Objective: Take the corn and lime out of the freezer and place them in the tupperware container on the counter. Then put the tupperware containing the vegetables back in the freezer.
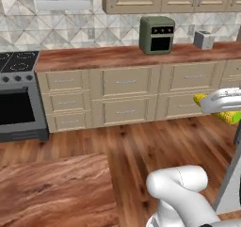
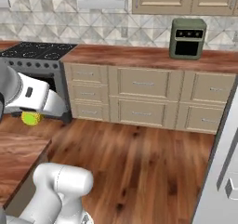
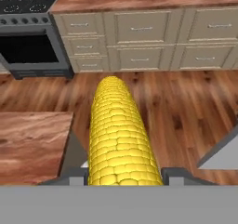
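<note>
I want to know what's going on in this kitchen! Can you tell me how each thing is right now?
Yellow corn cob: held off the floor, sticking forward from the gripper.
Two-finger gripper: shut on the corn.
Black stove oven door: closed.
Beige drawers with silver handles: all closed.
Green countertop oven: door closed, upright on the reddish-brown counter.

One corn (image 3: 122, 137), at the right in the left base view; one green oven (image 1: 157, 34) and one toaster (image 1: 204, 39) on the far counter (image 1: 94, 57); one stove (image 1: 16, 94) at the far left; one nearer counter (image 1: 52, 193) at the left.
</note>
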Tool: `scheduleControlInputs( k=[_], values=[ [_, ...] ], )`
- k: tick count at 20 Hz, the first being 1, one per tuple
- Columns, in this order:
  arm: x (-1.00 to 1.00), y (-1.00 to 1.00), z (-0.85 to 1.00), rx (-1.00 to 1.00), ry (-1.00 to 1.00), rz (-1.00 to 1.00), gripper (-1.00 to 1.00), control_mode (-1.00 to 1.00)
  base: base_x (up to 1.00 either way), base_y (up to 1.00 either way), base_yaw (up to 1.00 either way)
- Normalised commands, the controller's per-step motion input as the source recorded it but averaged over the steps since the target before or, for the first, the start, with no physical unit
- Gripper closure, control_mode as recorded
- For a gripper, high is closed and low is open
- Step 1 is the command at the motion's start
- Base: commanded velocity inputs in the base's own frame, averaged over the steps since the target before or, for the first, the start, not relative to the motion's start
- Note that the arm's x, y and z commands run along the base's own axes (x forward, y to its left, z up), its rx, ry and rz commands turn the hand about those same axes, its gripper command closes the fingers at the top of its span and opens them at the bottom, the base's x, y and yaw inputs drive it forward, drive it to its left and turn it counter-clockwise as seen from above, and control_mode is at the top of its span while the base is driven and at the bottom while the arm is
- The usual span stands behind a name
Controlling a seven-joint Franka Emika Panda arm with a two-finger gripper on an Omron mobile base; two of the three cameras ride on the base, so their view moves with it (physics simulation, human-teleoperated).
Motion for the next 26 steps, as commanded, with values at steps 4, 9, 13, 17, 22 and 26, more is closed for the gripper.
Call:
scheduleControlInputs(
  k=[4,9,13,17,22,26],
  values=[
    [0.00,0.00,0.00,0.00,0.00,0.00,1.00,1.00,1.00,0.07,0.06],
    [0.00,0.00,0.00,0.00,0.00,0.00,1.00,1.00,1.00,0.00,0.00],
    [0.00,0.00,0.00,0.00,0.00,0.00,1.00,1.00,1.00,0.00,0.00],
    [0.00,0.00,0.00,0.00,0.00,0.00,1.00,1.00,1.00,0.00,0.00],
    [0.00,0.00,0.00,0.00,0.00,0.00,1.00,1.00,1.00,0.00,0.13],
    [0.00,0.00,0.00,0.00,0.00,0.00,1.00,1.00,1.00,0.00,0.65]
  ],
)
